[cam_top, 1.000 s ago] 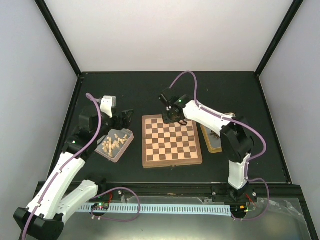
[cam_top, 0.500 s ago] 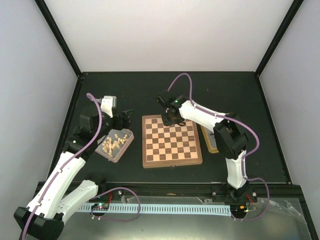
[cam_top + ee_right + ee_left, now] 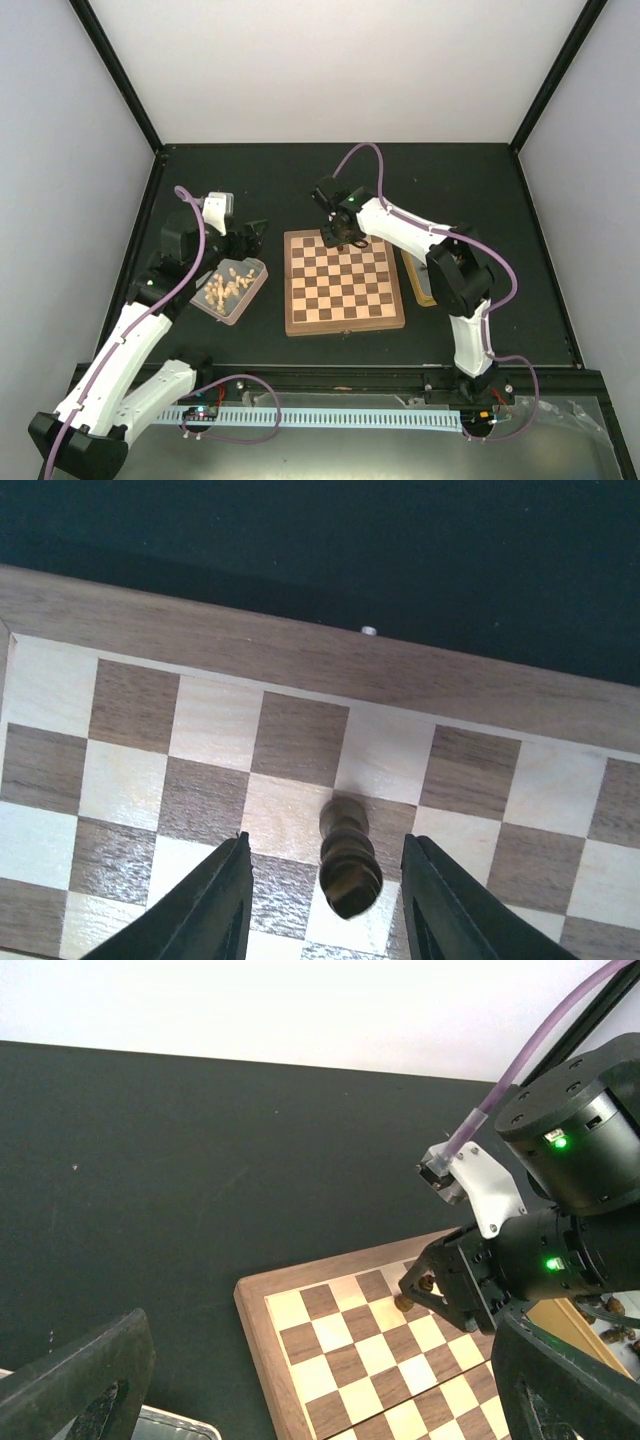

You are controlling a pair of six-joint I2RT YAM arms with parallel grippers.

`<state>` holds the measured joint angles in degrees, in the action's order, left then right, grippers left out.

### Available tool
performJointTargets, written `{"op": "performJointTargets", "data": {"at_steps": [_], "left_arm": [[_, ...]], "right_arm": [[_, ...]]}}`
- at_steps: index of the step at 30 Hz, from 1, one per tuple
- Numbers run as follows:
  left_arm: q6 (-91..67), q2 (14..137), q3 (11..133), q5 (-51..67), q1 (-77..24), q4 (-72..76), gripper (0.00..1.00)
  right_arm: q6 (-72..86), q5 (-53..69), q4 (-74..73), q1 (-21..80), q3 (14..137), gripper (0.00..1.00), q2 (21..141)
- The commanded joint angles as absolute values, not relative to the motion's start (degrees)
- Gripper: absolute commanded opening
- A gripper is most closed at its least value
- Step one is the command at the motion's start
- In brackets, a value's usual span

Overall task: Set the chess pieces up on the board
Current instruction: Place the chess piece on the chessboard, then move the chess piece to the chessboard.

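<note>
One dark brown chess piece (image 3: 348,865) stands upright on a dark square in the board's second row from the far edge. It is also seen from the side in the left wrist view (image 3: 408,1298). My right gripper (image 3: 325,845) is open around it, and neither finger touches it. From above, the right gripper (image 3: 344,234) hangs over the far middle of the board (image 3: 345,323) and the piece shows just beside it. More dark chess pieces (image 3: 612,1333) lie in the tray to the right. My left gripper (image 3: 250,232) is open and empty, left of the board.
A metal tray (image 3: 247,300) with pale cream pieces sits left of the board, below the left gripper. A tan tray (image 3: 416,285) lies right of the board, partly under the right arm. Black frame posts stand at the table's back corners.
The right gripper's jaws have opened and let go of the dark piece, which now stands free on the board. The left arm has not moved.
</note>
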<state>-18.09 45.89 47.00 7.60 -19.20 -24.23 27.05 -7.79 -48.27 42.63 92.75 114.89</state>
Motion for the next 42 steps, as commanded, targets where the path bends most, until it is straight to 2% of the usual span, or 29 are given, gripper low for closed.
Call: {"op": "performJointTargets", "data": {"at_steps": [1, 10, 17, 19, 42], "left_arm": [[-17.84, 46.13, 47.11, 6.61, -18.81, -24.70, 0.94], [-17.83, 46.04, 47.09, 6.57, -18.72, -24.72, 0.94], [-17.84, 45.97, 47.10, 6.68, -18.72, -24.68, 0.94], [-17.84, 45.97, 47.06, 6.66, -18.72, -24.64, 0.94], [-17.88, 45.97, 46.90, 6.82, -18.35, -24.68, 0.94]], "right_arm": [[26.97, -7.75, -49.00, 42.88, 94.93, 0.43, 116.83], [28.04, -9.49, -51.17, 42.84, 95.34, 0.39, 117.26], [28.31, -9.12, -51.65, 42.87, 95.65, 0.20, 117.19], [28.32, -8.74, -51.19, 42.85, 95.64, 0.17, 116.99], [26.41, -9.04, -51.54, 42.83, 102.36, 0.17, 121.26]]}}
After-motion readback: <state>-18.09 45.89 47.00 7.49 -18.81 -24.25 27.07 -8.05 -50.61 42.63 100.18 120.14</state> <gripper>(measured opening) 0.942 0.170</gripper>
